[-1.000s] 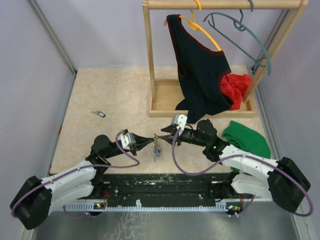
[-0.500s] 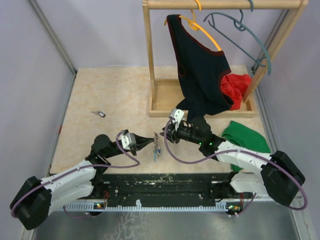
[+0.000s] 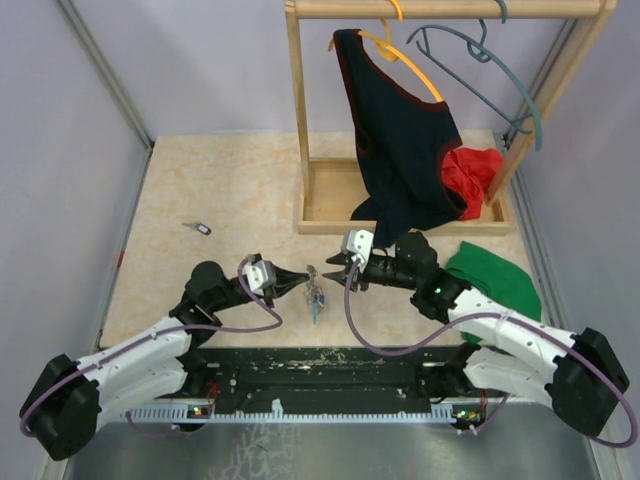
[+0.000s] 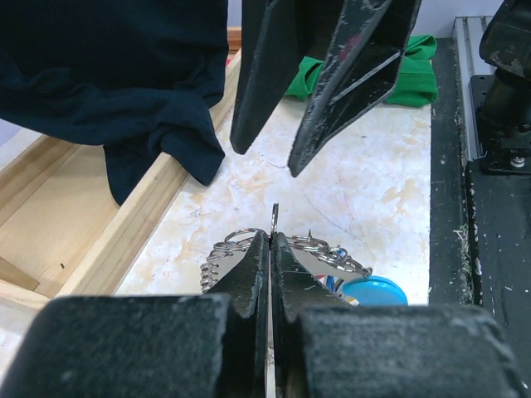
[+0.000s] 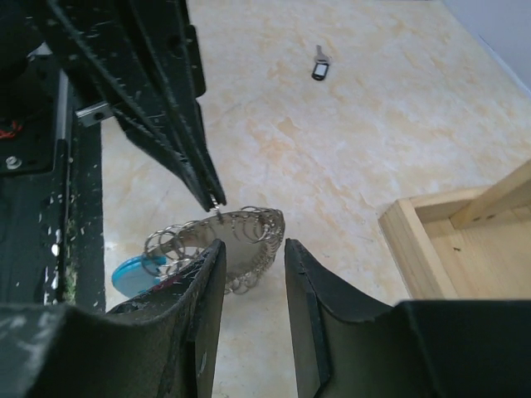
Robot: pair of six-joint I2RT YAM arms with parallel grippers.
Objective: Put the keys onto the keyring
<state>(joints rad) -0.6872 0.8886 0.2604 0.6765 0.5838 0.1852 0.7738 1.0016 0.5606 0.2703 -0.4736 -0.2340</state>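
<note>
wooden rack [image 3: 297, 120]: navy top [image 3: 400, 150] hanging (red-edged) | red cloth [image 3: 476, 172]: on rack base | green cloth [image 3: 497, 277]: on marble table [image 3: 220, 180]

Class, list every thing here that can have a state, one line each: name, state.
left tool, shut on the keyring
right tool, open, beside the keyring
keyring, hanging from the left tool
loose key, lying on the table, off the keyring
dark top, hung on a yellow hanger
grey-blue hanger, bare, on the rail
green cloth, crumpled on the table
</note>
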